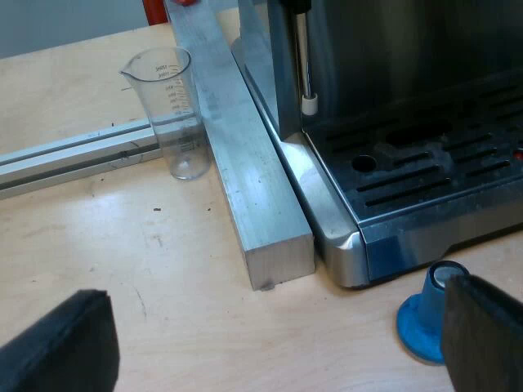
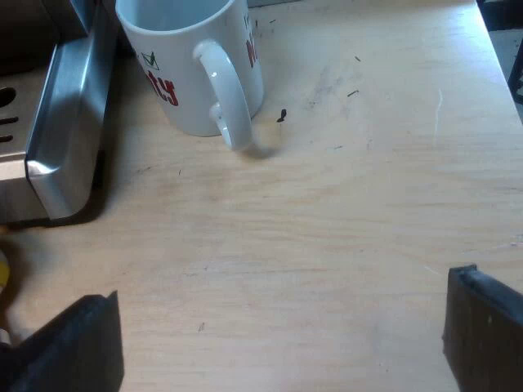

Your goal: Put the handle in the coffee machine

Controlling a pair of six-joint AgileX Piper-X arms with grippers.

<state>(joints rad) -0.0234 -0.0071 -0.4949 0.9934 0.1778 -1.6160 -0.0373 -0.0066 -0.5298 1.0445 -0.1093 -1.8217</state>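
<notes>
- The left gripper (image 1: pixel 274 327) hangs over the bare table (image 1: pixel 180 278) just off the espresso machine (image 1: pixel 392 49), at its front corner. Its fingers are spread wide and hold nothing.
- A measuring glass (image 1: pixel 176 114) stands upright, apart from the machine, with an aluminium bar (image 1: pixel 245 180) lying between them along the machine's side.
- A steam wand (image 1: pixel 305 65) hangs over the drip tray (image 1: pixel 441 175).
- A blue tamper (image 1: pixel 421 318) stands just off the machine's front edge, beside one left finger.
- A red speck (image 1: pixel 516 153) shows over the drip tray at the machine's front. It may be the red end of the holder's handle, but too little shows to tell.
- Judgement: the holder is stiff metal, heavy at its basket end and smooth, so it is best gripped squarely around the dark handle.
- A white mug (image 2: pixel 192 65) stands upright near the machine's other front corner.
- The right gripper (image 2: pixel 282 327) hovers over bare table near that corner, fingers wide apart and empty.
</notes>
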